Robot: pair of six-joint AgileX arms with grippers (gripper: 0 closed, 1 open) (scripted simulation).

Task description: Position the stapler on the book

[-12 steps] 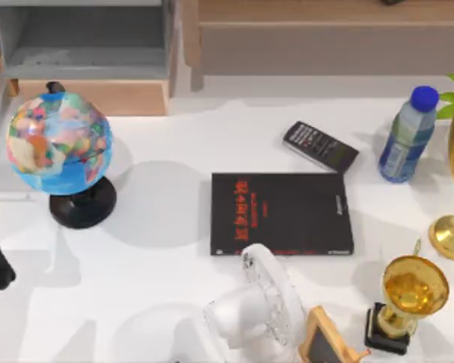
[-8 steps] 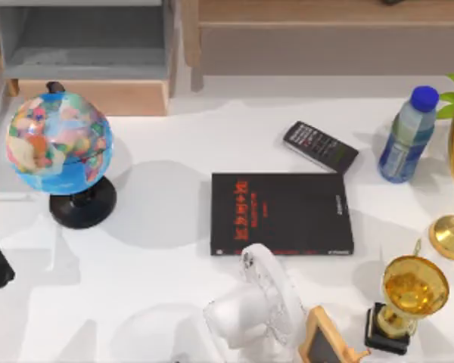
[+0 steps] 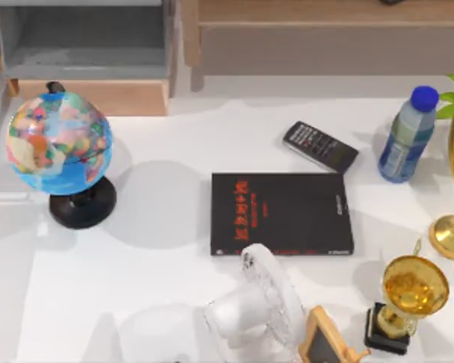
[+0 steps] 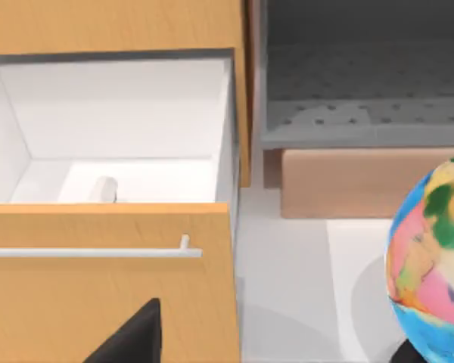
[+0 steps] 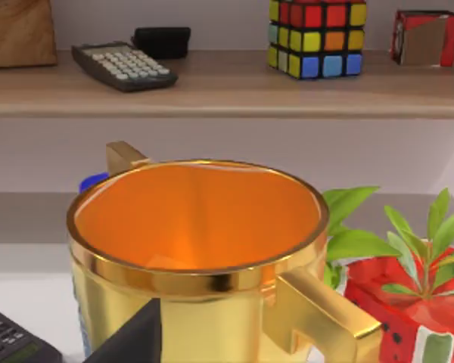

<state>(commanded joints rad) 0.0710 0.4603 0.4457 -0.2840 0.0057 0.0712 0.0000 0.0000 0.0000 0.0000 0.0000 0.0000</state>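
Left wrist view finds the stapler (image 4: 104,187) inside an open wooden drawer (image 4: 113,291). It sits on the white drawer floor just behind the drawer front, with bare floor on its other sides. Just a pale rounded end clears the front's top edge, so its long axis and heading cannot be made out. A dark wedge of the left gripper (image 4: 132,340) hangs before the drawer front, below the handle bar (image 4: 91,252); whether it is released or clenched cannot be told.

On the surface (image 3: 159,280), the book (image 3: 281,213) lies flat near the middle, long axis running left to right, red lettering toward its left end. Most of its cover is bare. The fan (image 3: 261,306) overlaps its near edge, and the remote (image 3: 320,146) lies just beyond its far right corner. The globe (image 3: 59,144) stands well apart on the left.

The right gripper (image 5: 132,340) sits close to a gold trophy cup (image 5: 197,249), its state likewise impossible to tell.
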